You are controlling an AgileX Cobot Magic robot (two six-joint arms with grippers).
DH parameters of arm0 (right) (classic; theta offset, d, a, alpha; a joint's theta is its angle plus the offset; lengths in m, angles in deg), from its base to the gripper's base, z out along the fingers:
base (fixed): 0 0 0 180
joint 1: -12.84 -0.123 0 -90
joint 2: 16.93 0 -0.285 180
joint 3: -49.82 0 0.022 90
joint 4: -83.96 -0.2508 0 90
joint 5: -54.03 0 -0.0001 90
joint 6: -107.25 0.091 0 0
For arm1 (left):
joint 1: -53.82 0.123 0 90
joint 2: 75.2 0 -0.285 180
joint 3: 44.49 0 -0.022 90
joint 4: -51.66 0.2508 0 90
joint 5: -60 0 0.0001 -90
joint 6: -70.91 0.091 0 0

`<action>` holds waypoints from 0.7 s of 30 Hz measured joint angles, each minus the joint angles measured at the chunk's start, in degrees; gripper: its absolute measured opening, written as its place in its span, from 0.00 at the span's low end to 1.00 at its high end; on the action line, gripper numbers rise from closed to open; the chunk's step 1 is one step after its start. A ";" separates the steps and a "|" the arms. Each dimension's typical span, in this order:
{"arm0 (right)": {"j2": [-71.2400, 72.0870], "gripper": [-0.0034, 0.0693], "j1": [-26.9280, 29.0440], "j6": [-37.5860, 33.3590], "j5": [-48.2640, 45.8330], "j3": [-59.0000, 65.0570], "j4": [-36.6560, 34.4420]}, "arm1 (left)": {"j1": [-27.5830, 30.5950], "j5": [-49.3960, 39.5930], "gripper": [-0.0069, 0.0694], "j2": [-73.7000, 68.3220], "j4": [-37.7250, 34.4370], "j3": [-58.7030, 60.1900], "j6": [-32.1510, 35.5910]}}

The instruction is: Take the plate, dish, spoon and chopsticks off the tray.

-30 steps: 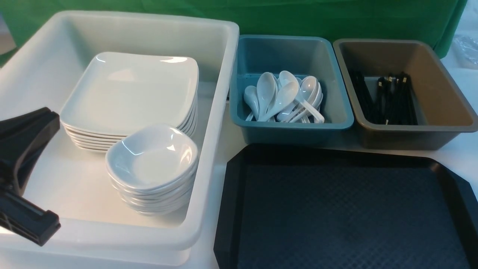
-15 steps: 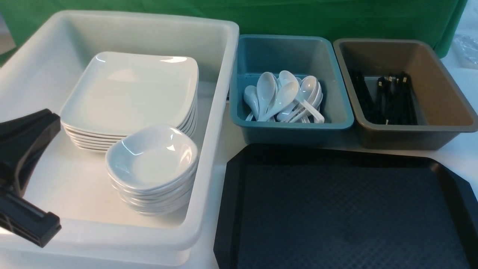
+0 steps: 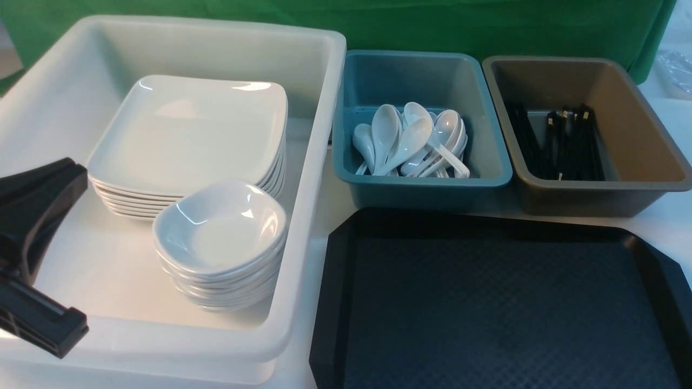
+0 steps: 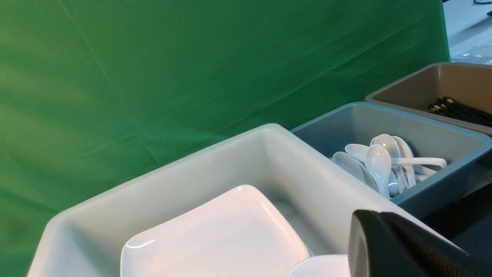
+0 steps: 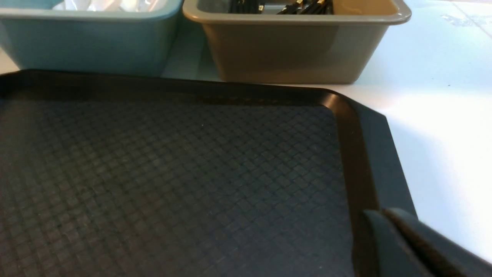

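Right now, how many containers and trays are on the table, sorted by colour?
White bin: 1
Teal tub: 1
Brown tub: 1
Black tray: 1
Total: 4

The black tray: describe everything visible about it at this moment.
The tray is a large, flat, black, plastic-looking rectangle with cut-off corners, a smooth raised rim and a fine diamond-textured floor. It lies flat on the white table, in front of the teal tub and the brown tub and beside the white bin. Its near edge runs out of the front view. Nothing lies on the part that shows. In the right wrist view the right gripper is by its rim; contact cannot be told.
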State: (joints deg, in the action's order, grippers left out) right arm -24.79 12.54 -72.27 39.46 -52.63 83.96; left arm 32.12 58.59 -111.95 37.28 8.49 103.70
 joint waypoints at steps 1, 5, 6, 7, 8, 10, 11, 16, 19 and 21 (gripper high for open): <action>0.00 0.12 0.00 0.00 0.00 0.00 0.00 | 0.00 0.00 0.10 0.00 0.00 0.00 0.00; 0.00 0.14 0.00 0.00 0.00 0.00 0.00 | 0.00 0.00 0.10 0.00 1.78 0.00 0.92; 0.00 0.14 0.00 0.00 0.00 0.00 0.00 | 0.00 0.00 0.10 0.00 3.13 0.00 1.23; 0.00 0.15 0.00 0.00 0.00 0.00 0.00 | 0.00 0.00 0.10 0.00 3.95 0.00 1.46; 0.00 0.15 0.00 0.00 0.00 0.00 0.00 | 0.00 0.00 0.10 0.00 4.88 0.00 1.66; 0.00 0.16 0.00 0.00 0.00 0.00 0.00 | 0.78 -0.14 0.10 0.70 7.80 0.00 0.93; 0.00 0.16 0.00 0.00 0.00 0.00 0.00 | 1.20 -0.32 0.10 1.18 8.07 0.00 -0.43; 0.00 0.17 0.00 0.00 0.00 0.00 0.00 | 12.31 -2.55 0.10 11.16 10.28 3.46 -17.55; 0.00 0.17 0.00 0.00 0.00 0.00 0.00 | 17.44 -3.58 0.10 16.42 10.35 8.02 -19.95; 0.00 0.18 0.00 0.00 0.00 0.00 0.00 | 22.84 -4.49 0.10 21.43 10.35 14.40 -22.84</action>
State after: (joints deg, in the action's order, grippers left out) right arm -24.79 12.54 -72.27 39.46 -52.63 83.96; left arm 54.97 54.10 -90.53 47.62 22.89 80.86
